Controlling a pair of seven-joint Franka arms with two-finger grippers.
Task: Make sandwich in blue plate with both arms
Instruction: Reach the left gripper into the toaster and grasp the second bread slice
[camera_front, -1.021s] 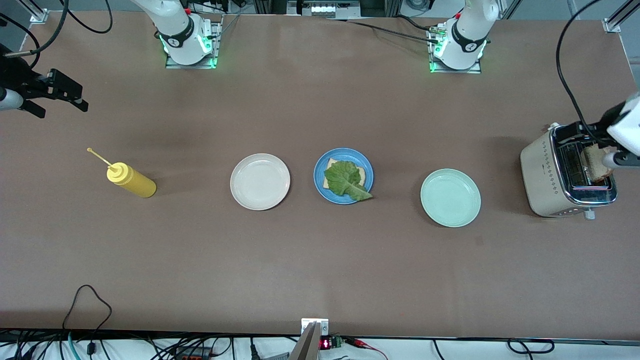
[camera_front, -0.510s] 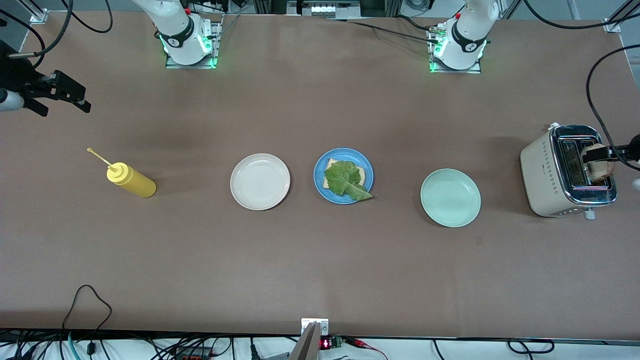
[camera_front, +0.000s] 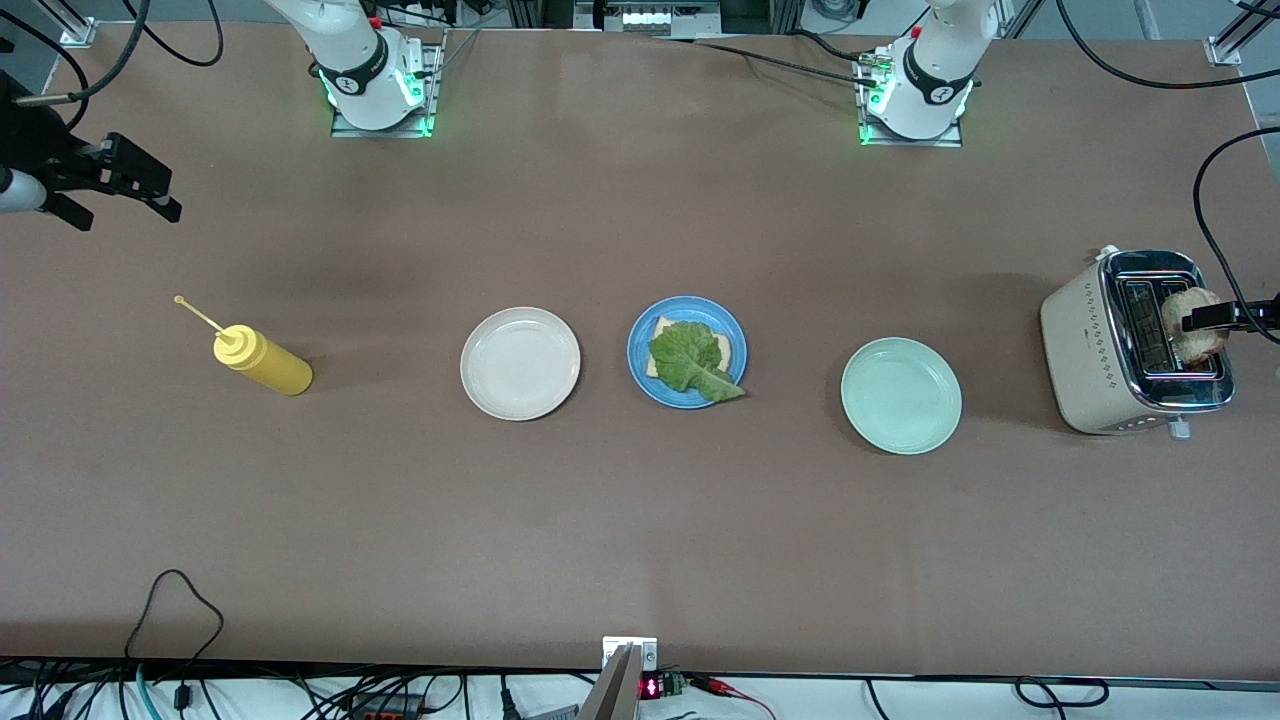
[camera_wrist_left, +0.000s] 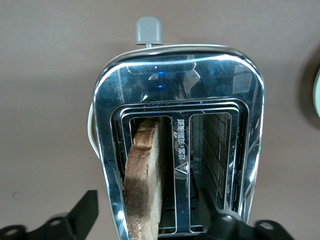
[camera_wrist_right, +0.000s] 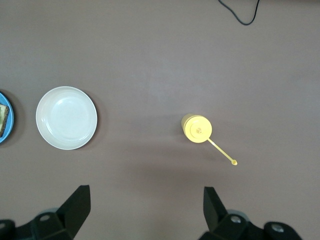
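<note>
The blue plate (camera_front: 640, 352) sits mid-table with one bread slice (camera_front: 725, 345) on it and a green lettuce leaf (camera_front: 690, 362) on top. A second toasted slice (camera_front: 1178, 312) (camera_wrist_left: 145, 170) stands upright in one slot of the toaster (camera_front: 1095, 345) (camera_wrist_left: 180, 75) at the left arm's end of the table. My left gripper (camera_front: 1205, 322) (camera_wrist_left: 145, 192) hangs over the toaster and straddles this slice, open, with its fingers apart from the bread. My right gripper (camera_front: 120, 200) (camera_wrist_right: 146, 192) waits open over bare table at the right arm's end.
A cream-white plate (camera_front: 520, 362) (camera_wrist_right: 66, 118) lies beside the blue plate toward the right arm's end. A mint-green plate (camera_front: 901, 395) lies between the blue plate and the toaster. A yellow squeeze bottle (camera_front: 262, 362) (camera_wrist_right: 196, 128) stands upright below my right gripper.
The left arm's white wrist has slid out past the view's edge, leaving only a finger by the toast. The right gripper has hardly moved.
</note>
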